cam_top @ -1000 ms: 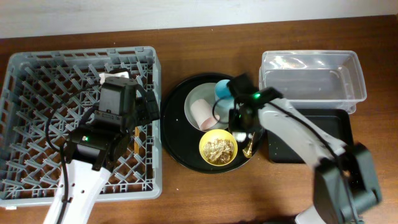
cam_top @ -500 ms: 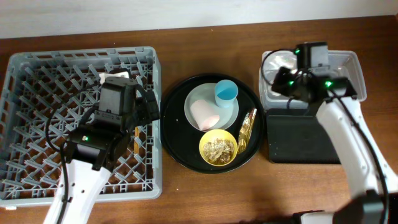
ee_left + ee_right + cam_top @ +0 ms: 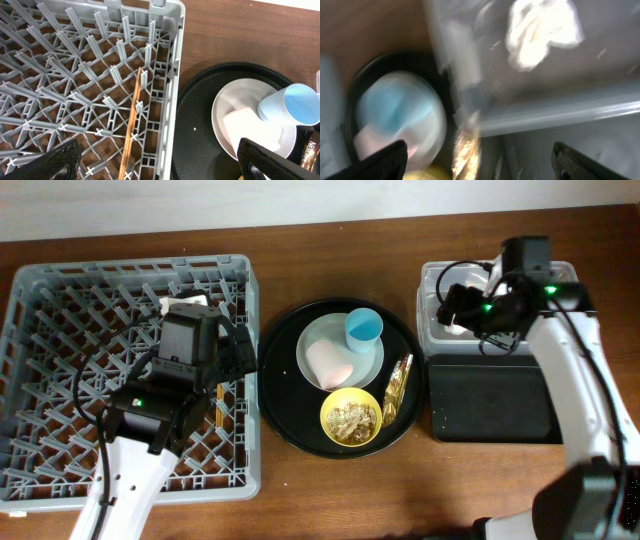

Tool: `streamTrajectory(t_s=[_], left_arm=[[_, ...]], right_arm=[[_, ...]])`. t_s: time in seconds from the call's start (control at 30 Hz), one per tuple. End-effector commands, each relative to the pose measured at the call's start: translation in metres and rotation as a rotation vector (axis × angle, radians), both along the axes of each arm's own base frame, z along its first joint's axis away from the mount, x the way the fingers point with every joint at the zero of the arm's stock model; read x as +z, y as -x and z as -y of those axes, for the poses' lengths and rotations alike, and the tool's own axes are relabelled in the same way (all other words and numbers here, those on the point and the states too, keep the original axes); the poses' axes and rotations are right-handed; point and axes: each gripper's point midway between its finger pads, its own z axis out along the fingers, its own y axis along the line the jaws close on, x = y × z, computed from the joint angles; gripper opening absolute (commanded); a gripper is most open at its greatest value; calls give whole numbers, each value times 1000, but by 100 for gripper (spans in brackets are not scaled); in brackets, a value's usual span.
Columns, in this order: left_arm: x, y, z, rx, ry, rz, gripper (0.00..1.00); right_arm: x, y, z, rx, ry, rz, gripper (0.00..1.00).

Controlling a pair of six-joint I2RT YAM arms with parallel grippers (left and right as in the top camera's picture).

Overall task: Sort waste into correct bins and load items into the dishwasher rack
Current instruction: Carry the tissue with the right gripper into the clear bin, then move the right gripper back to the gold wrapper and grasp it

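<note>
My right gripper [image 3: 452, 305] hangs open over the left end of the clear tub [image 3: 540, 310]. A crumpled white napkin [image 3: 542, 27] lies loose inside the tub. The gold wrapper [image 3: 397, 390], the yellow bowl [image 3: 328, 420] of beige food scraps [image 3: 350, 418], the pink cup [image 3: 328, 365] and the blue cup [image 3: 364, 330] sit on the round tray; both cups rest on the pale plate [image 3: 315, 340]. My left gripper [image 3: 235, 355] is open above the right edge of the grey rack [image 3: 60, 290]. A chopstick [image 3: 132, 125] lies in the rack.
The round black tray [image 3: 285, 405] stands between the rack and the bins. A shallow black rectangular tray [image 3: 495, 405] sits just in front of the clear tub. Bare wooden table runs along the front edge.
My right gripper swung from the round tray over to the clear tub and opened. The napkin now lies loose in the tub. The left arm has not moved.
</note>
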Motion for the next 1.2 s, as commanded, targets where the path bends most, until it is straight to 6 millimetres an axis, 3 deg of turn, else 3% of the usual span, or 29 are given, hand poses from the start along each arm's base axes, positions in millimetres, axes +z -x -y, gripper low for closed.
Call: streamTrajectory(t_s=[0.0,0.03,0.07,0.2,0.23,0.33,0.43,0.47,0.5,0.63,0.77,1.17], left_arm=[[6,0,-1,0,7,16,99],[6,0,-1,0,7,16,99],[6,0,-1,0,7,16,99],[6,0,-1,0,7,16,99],[6,0,-1,0,7,15,99],[6,0,-1,0,7,15,99],[6,0,-1,0,7,15,99],[6,0,-1,0,7,16,99],[6,0,-1,0,7,15,99],[6,0,-1,0,7,16,99],[6,0,-1,0,7,16,99],[6,0,-1,0,7,15,99]], right_arm=[[39,30,-37,105,-199,6,99],[32,44,-44,115,-216,-60,96],[25,53,-50,128,-220,-102,86],[-8,78,-81,216,-193,-210,34],[-20,84,-88,223,-170,-239,28],[-58,94,-97,158,-31,-290,31],[-83,92,-91,38,111,-269,47],[-87,90,-92,13,139,-251,60],[-91,87,-94,1,151,-229,62],[-103,79,-95,-44,179,-177,56],[-123,79,-88,-76,217,-190,42],[-161,76,-91,-68,244,-260,40]])
